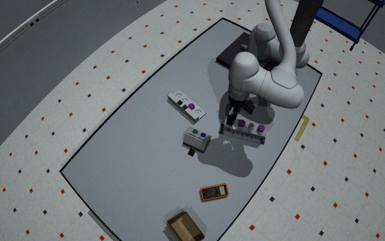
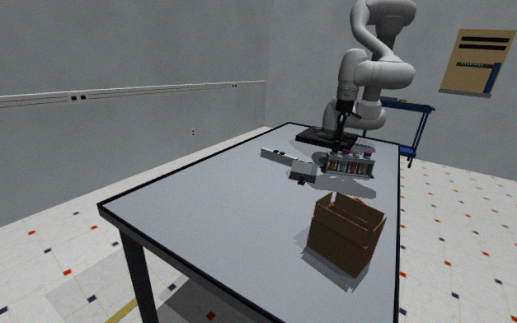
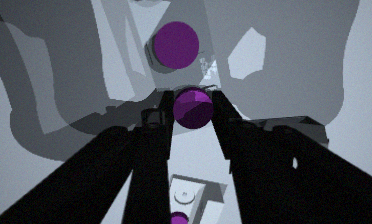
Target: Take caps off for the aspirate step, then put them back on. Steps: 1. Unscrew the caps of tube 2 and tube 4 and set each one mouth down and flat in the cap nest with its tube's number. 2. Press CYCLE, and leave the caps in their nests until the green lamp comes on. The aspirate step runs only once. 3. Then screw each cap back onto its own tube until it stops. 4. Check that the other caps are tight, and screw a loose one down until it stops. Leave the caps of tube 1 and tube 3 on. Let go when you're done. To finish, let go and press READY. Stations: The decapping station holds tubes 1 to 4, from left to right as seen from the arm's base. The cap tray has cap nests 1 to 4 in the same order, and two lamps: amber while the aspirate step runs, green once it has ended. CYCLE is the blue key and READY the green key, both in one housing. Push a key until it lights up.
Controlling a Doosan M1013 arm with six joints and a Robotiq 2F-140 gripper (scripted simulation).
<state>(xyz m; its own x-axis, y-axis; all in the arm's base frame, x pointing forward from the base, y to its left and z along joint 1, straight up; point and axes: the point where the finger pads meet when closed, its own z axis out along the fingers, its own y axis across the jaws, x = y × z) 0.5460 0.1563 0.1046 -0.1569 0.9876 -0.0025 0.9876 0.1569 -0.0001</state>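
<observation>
My gripper [image 1: 230, 120] [image 2: 336, 149] [image 3: 192, 105] hangs straight down over the end tube of the decapping station [image 1: 243, 134] [image 2: 350, 165] nearest the key housing. It is shut on that tube's purple cap [image 3: 192, 108]. The neighbouring tube has a purple cap [image 1: 241, 123] [image 3: 176, 45]. The tube after it [image 1: 250, 125] stands open. The far end tube is capped [image 1: 261, 128]. One purple cap [image 1: 191, 106] lies in a nest of the white cap tray [image 1: 175, 99] [image 2: 269, 154]. The tray's two lamps [image 1: 182, 104] look dark. The green key [image 1: 194, 131] and blue key [image 1: 203, 134] sit on the housing [image 1: 195, 141] [image 2: 303, 170].
An orange multimeter [image 1: 214, 192] lies towards the near end of the table. An open cardboard box [image 1: 185, 229] [image 2: 344, 236] stands near the table's edge. The arm's black base plate [image 1: 230, 53] [image 2: 319, 140] is behind the rack. A blue frame [image 2: 414, 119] stands off the table.
</observation>
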